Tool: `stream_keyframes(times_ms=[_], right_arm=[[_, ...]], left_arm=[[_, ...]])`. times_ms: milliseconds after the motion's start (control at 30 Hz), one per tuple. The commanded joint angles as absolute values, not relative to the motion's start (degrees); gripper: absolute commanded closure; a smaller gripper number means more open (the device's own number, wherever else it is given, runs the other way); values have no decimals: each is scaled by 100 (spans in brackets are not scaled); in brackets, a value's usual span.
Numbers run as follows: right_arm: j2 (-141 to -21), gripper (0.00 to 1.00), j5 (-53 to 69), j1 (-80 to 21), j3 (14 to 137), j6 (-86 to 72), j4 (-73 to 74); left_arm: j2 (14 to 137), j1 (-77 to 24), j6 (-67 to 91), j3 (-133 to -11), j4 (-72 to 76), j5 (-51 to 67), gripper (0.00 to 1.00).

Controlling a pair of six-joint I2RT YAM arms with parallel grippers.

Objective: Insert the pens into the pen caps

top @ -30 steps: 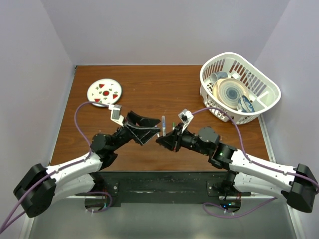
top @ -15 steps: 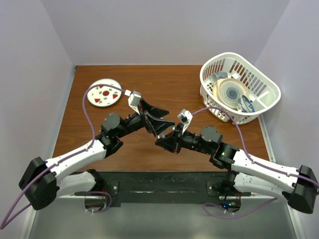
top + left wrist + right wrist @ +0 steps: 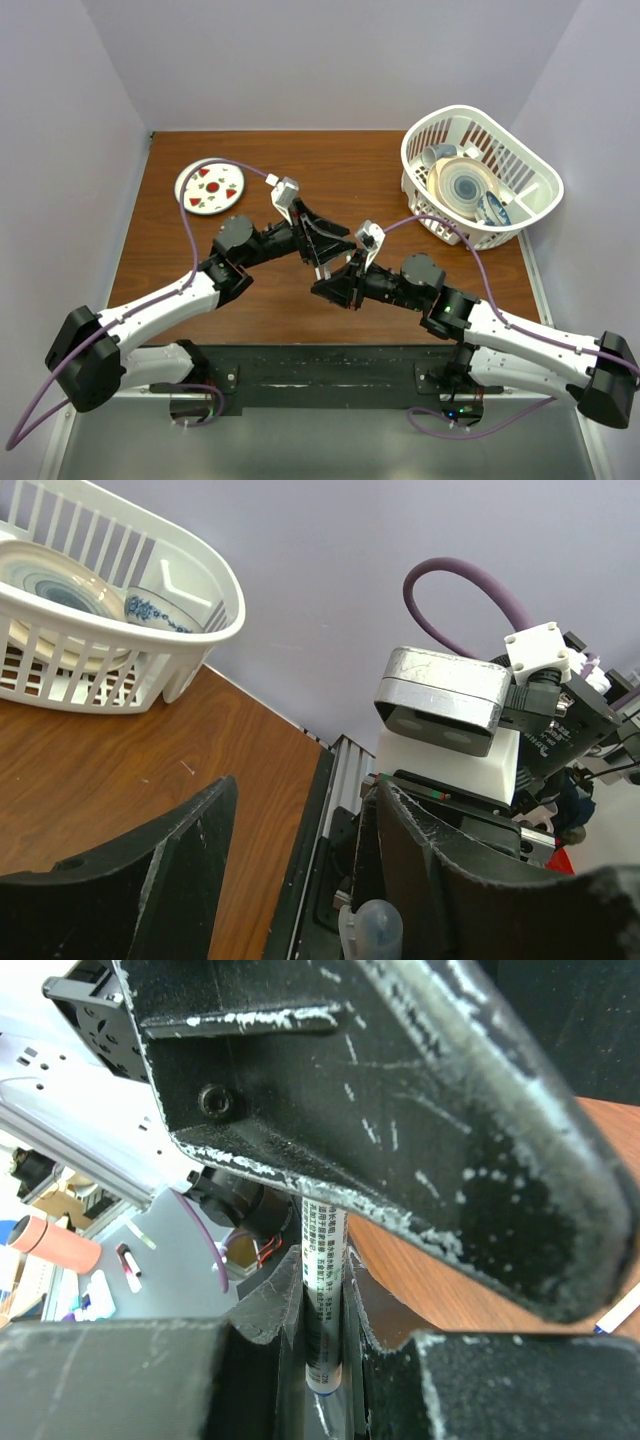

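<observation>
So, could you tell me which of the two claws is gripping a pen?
The right claw: its jaws are shut on a white pen, whereas the left claw stands open, clamping nothing.

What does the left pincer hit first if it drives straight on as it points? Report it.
Probably the pen clamped in the right pincer: its end shows low between the open jaws of the left pincer. Beyond it stands the right arm's wrist camera. Depth is unclear, so treat this as likely.

Brown wood-grain worktop [image 3: 300, 170]. White slatted basket [image 3: 468, 109] stands at the far right, holding a ringed plate [image 3: 463, 187], a blue-patterned bowl [image 3: 493, 209] and a cup [image 3: 438, 154]. Small round plate [image 3: 209, 187] with red motifs lies flat at the far left, well apart.
</observation>
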State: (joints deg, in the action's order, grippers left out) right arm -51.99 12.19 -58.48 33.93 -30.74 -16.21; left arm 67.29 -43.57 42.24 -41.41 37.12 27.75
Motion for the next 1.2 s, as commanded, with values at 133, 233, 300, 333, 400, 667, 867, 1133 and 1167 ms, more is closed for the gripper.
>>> stream_keyframes(times_ms=[133,233,300,333,400,667,867,1133,1167], right_arm=[[-5229,100,1309,-5880,3533,-2971,-1661],[-5265,100,1310,-5889,3533,-2988,-1661],[-5291,100,1301,-5889,3533,-2988,-1661],[-5282,100,1292,-5889,3533,-2997,-1661],[-5291,100,1283,-5889,3551,-2997,-1661],[-5151,100,503,-5889,3718,-2743,-2028],[-5343,100,9,-5792,4287,-2628,-2197],[-5713,100,-26,-5450,5281,-2136,-1855],[-5756,100,-18,-5423,5517,-1997,-1646]], left_arm=[[6732,-4368,4166,-4570,3560,2997,47],[6750,-4377,4157,-4649,3454,3032,52],[6759,-4377,4175,-4649,3437,3076,57],[6767,-4368,4184,-4649,3437,3094,64],[6811,-4368,4192,-4667,3419,3181,73],[6759,-4403,5096,-3860,4408,3489,100],[6618,-4561,5475,-3235,4798,3481,100],[6618,-4737,5441,-2646,4904,3340,100],[6609,-4763,5432,-2593,4904,3305,100]])
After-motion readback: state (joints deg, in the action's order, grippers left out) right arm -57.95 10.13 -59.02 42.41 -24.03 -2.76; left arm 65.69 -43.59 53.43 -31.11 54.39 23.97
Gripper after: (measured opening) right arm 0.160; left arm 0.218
